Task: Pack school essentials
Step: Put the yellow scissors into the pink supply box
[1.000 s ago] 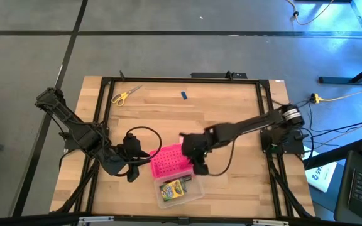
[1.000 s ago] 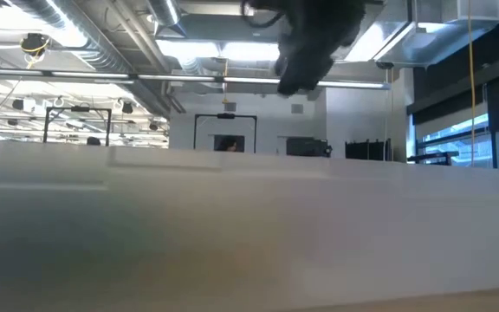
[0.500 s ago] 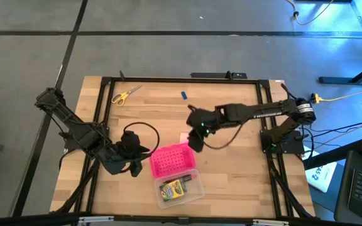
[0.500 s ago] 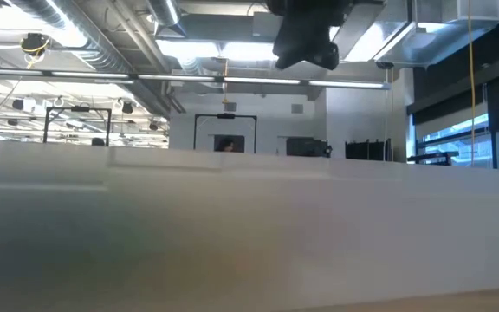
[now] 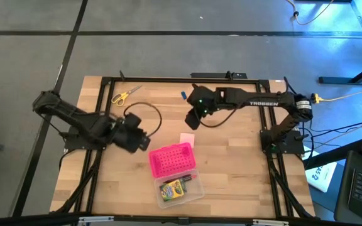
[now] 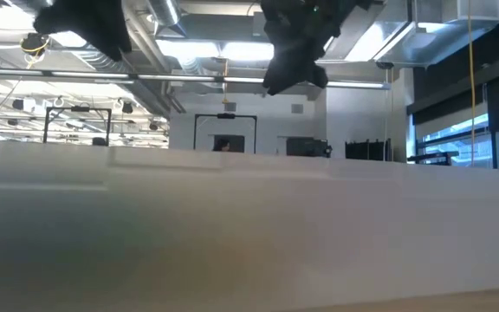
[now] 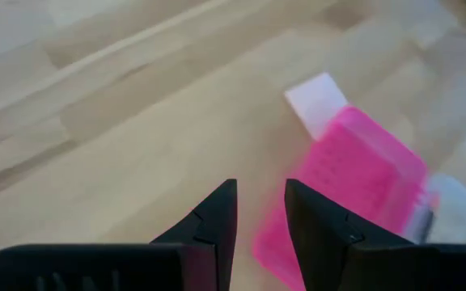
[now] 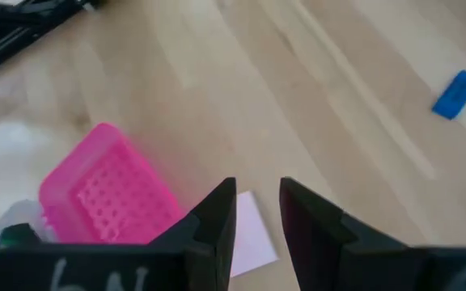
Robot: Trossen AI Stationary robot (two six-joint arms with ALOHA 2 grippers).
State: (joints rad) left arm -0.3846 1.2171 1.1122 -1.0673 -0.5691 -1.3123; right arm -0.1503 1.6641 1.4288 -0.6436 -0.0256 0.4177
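The bright pink dotted box (image 5: 171, 159) lies open on the table, its clear half (image 5: 181, 188) toward the near edge with the yellow-green crayon box (image 5: 175, 188) in it. A pale pink square pad (image 5: 187, 139) lies flat just beyond the box. The yellow-handled scissors (image 5: 126, 95) and a tiny blue piece (image 5: 184, 95) lie near the far edge. My left gripper (image 5: 140, 139) hovers left of the box, narrowly open and empty (image 7: 261, 190). My right gripper (image 5: 192, 119) hangs above the table beyond the pad, narrowly open and empty (image 8: 257, 187).
A black frame (image 5: 168, 79) runs around the wooden table top. A black cable (image 5: 144, 119) loops over the wood beside the left arm. Bare wood lies between the pad and the far edge, and right of the box.
My right gripper has risen from over the pink box and swung toward the far edge, rolling as it went. My left gripper has swung toward the far edge, rolling too. The box stays where it was.
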